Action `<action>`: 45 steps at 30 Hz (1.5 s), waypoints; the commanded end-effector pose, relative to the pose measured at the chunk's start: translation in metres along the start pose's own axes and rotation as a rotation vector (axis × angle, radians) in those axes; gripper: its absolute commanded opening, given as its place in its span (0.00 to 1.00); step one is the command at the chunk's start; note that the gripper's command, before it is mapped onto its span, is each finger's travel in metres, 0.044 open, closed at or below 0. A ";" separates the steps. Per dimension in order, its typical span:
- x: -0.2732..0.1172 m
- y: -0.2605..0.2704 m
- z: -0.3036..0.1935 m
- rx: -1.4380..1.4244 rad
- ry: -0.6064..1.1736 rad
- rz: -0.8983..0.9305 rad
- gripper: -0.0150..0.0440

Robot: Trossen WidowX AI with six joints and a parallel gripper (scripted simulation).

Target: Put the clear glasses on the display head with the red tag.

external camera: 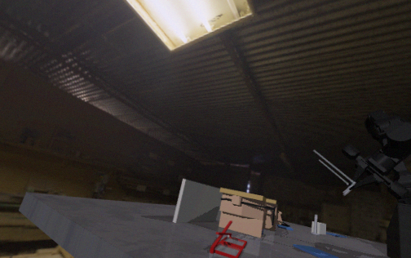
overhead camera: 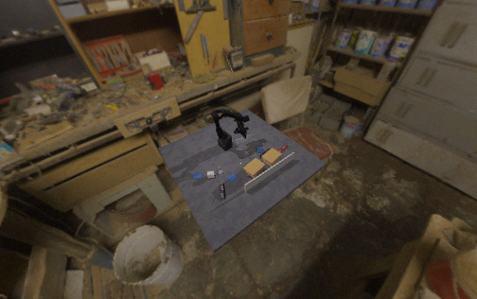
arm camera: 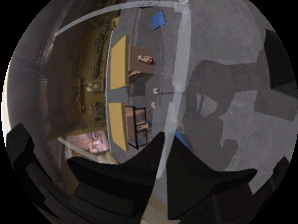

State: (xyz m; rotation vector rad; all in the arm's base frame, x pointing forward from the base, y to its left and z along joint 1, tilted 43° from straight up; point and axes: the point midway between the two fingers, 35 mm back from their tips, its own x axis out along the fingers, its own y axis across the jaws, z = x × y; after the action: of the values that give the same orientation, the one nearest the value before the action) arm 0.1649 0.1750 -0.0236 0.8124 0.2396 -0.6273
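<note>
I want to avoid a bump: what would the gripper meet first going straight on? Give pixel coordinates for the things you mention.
The gripper (overhead camera: 244, 136) (external camera: 353, 184) (arm camera: 165, 136) would probably meet the table (overhead camera: 215, 227) (external camera: 122, 214) (arm camera: 225, 40), short of the heads (overhead camera: 254, 167) (external camera: 242, 224) (arm camera: 141, 70), though depth is unclear.

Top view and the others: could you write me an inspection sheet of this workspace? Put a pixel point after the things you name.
Surface: grey tabletop (overhead camera: 213, 227) (external camera: 102, 212) (arm camera: 225, 30), with shadows across it.
Job's things: clear glasses (overhead camera: 242, 140) (external camera: 334, 171) (arm camera: 182, 50), raised above the tabletop; red-tagged head (overhead camera: 254, 166) (external camera: 268, 222) (arm camera: 140, 62), wearing no glasses; other head (overhead camera: 272, 156) (external camera: 242, 224) (arm camera: 131, 120), wearing black glasses.
Clutter: red glasses (overhead camera: 283, 149) (external camera: 234, 246) beside the heads; another dark pair (overhead camera: 221, 191) lying apart.
Grippers: one gripper (overhead camera: 244, 136) (external camera: 354, 185) (arm camera: 165, 136), closed on the clear glasses.
Cables: nothing seen.
Surroundings: littered workbench (overhead camera: 189, 90), chair (overhead camera: 286, 99), whitish bucket (overhead camera: 170, 267).
</note>
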 end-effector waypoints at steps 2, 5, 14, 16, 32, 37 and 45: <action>0.000 0.000 0.000 -0.003 0.001 -0.002 0.25; 0.000 0.000 0.000 -0.003 0.001 -0.002 0.25; 0.008 0.004 0.007 -0.033 -0.016 -0.067 0.25; 0.013 0.005 0.011 -0.050 -0.025 -0.105 0.25; 0.049 0.016 0.050 -0.166 -0.029 -0.409 0.25; 0.058 0.017 0.064 -0.194 -0.010 -0.497 0.25; 0.073 0.018 0.088 -0.229 0.041 -0.629 0.25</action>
State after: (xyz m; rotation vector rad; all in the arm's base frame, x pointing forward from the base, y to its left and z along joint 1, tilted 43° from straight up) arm 0.2253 0.0938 0.0093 0.5212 0.5618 -1.1254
